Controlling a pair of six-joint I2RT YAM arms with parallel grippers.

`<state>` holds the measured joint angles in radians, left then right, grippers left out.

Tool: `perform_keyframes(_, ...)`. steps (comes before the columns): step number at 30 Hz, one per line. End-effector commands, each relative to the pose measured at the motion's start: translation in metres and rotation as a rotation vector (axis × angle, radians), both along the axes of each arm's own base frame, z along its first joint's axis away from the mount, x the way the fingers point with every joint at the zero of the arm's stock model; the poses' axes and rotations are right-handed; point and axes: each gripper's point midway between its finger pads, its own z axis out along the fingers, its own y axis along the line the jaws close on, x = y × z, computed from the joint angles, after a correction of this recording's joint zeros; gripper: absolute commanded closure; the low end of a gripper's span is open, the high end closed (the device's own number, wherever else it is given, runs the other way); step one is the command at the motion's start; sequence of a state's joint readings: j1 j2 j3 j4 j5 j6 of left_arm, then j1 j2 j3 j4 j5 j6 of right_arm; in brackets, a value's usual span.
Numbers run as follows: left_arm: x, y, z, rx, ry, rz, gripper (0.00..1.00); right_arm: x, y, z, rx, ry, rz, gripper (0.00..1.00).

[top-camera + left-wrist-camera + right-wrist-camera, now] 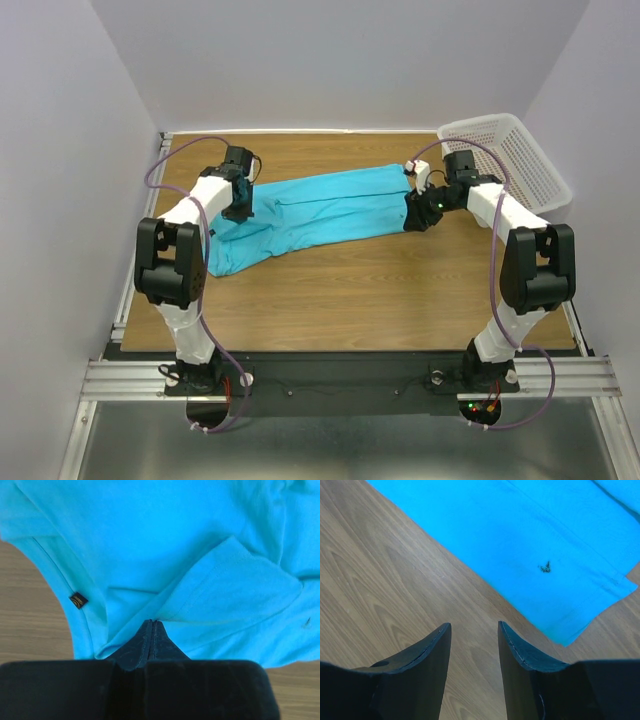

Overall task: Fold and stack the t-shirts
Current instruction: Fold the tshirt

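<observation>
One t-shirt (320, 210) runs lengthwise left-right across the tabletop (380, 290). We see the left claw (151, 626) clenched on its nearer left end, the right claw (472, 625) released over wood, just short of the farther right end.

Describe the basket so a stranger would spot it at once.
Start at the wooden table. At its far right corner sits the basket. It is white perforated plastic, unlike the turquoise t-shirt lying flat mid-table.

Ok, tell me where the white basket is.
In the top view, the white basket sits at the far right corner of the table, just behind the right arm and right of the turquoise t-shirt.
</observation>
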<state>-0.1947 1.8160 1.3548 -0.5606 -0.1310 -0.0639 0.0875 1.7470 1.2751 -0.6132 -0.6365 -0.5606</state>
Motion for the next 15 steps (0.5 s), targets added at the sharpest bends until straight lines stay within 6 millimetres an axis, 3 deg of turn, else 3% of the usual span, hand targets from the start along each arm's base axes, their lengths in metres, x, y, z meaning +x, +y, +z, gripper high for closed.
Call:
perform_keyframes(1,0.021,0.013,0.010,0.091,-0.037,0.021,1.00,0.005,0.001,0.014,0.019,-0.062,0.012,0.52)
perform_keyframes(10,0.040,0.022,0.002,0.162,-0.035,0.034,0.99,0.005,0.001,0.014,0.019,-0.062,0.013,0.52)
perform_keyframes(15,0.052,0.020,0.006,0.175,-0.058,0.022,0.91,0.005,0.001,0.012,0.019,-0.057,0.015,0.52)
